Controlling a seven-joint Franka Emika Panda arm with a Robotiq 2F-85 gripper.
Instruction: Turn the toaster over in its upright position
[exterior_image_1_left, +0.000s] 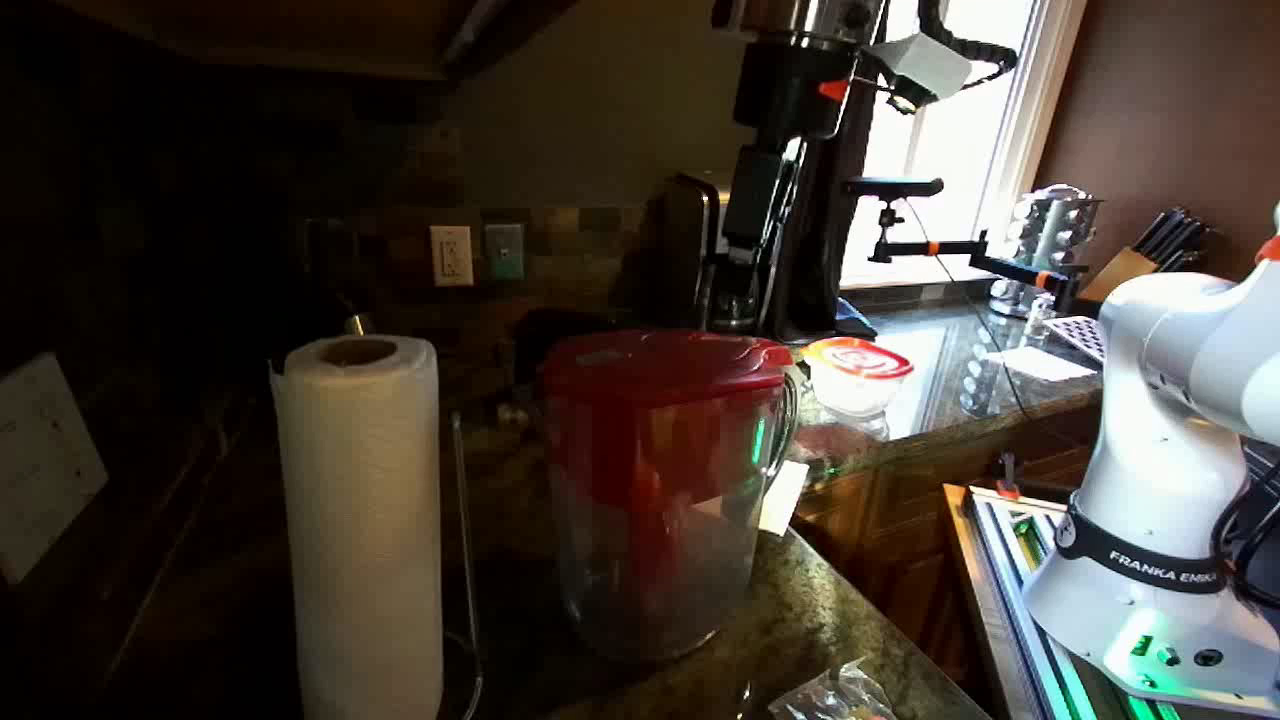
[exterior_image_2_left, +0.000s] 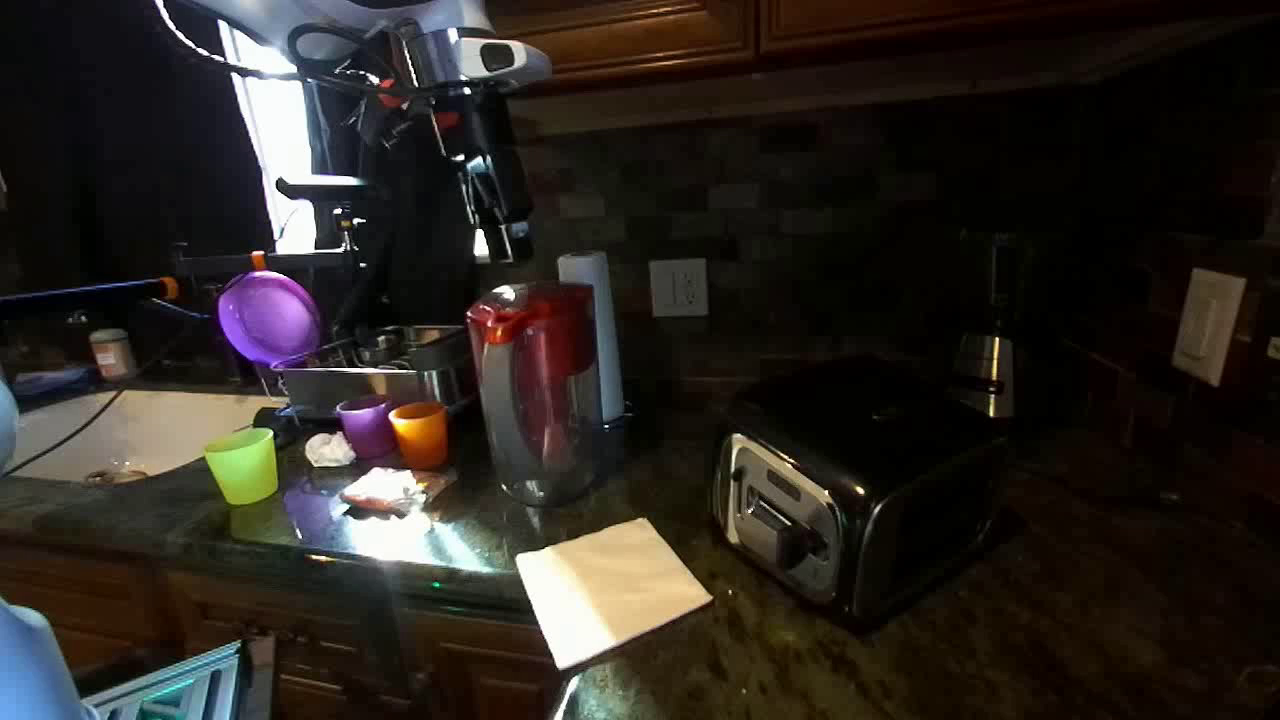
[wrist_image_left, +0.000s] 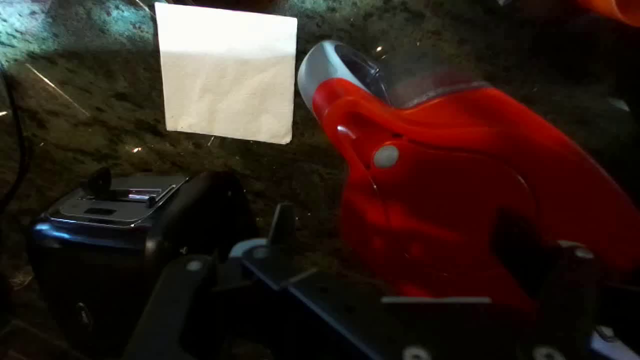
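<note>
Wrist view: our gripper (wrist_image_left: 395, 215) hangs over the red-lidded pitcher (wrist_image_left: 430, 185); the toaster (wrist_image_left: 95, 270) lies to the picture's left, beside the pitcher and not under the gripper.
Gripper fingers (wrist_image_left: 282, 225): spread apart, released, holding nothing; in an exterior view a gap shows between their tips and the red lid (exterior_image_2_left: 545, 300).
Toaster on tabletop (exterior_image_2_left: 800, 660): right of the pitcher in an exterior view, lower than the gripper, near the napkin (exterior_image_2_left: 615, 590).
Toaster's long axis: seems to run from the lever panel (wrist_image_left: 85, 207) down the wrist picture. We judge it is standing upright.
Fingers against axis: parted left to right in the wrist view, roughly across it; we expect little wrist turn.
Coming move: sideways off the pitcher first, then down; straight down from here, we judge, meets the lid.
Unresolved: whether the finger spread spans the toaster's body; we cannot tell.
</note>
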